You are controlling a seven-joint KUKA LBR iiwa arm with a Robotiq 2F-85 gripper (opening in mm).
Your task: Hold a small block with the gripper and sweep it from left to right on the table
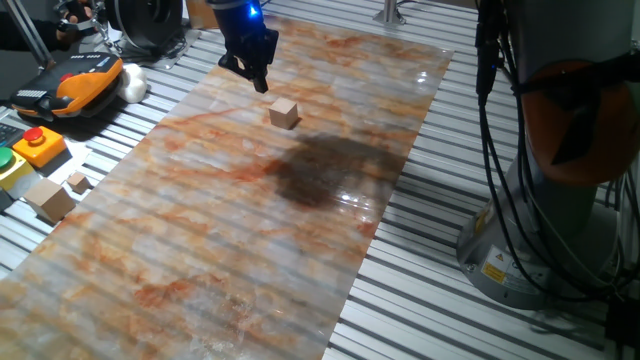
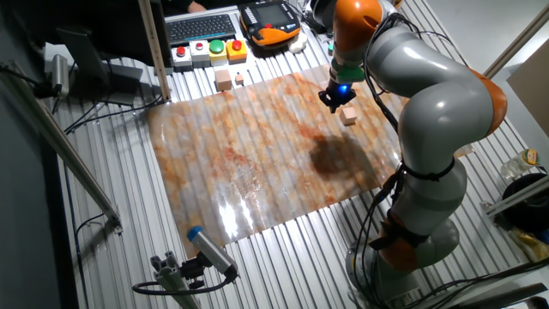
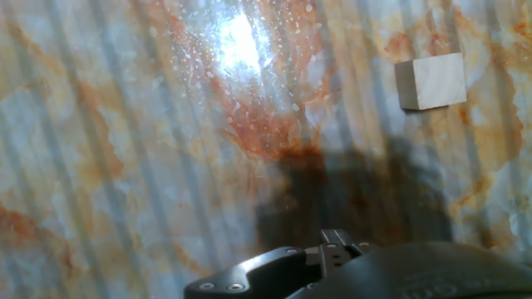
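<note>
Right now the block [image 1: 284,113] lies free on the table [image 1: 200,230], near the gripper [image 1: 253,73] but apart from it, off toward the upper right in the hand view. The gripper hangs above, holding nothing; its fingers are shut.

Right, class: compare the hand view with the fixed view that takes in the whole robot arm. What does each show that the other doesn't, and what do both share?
Only the hand view: the sheet from close up.

Only the fixed view: the claw's blue light, the grey arm, a keyboard, coloured buttons and two more wooden blocks off the sheet.

Both: the small block lying free on the marbled table, not in the claw.
</note>
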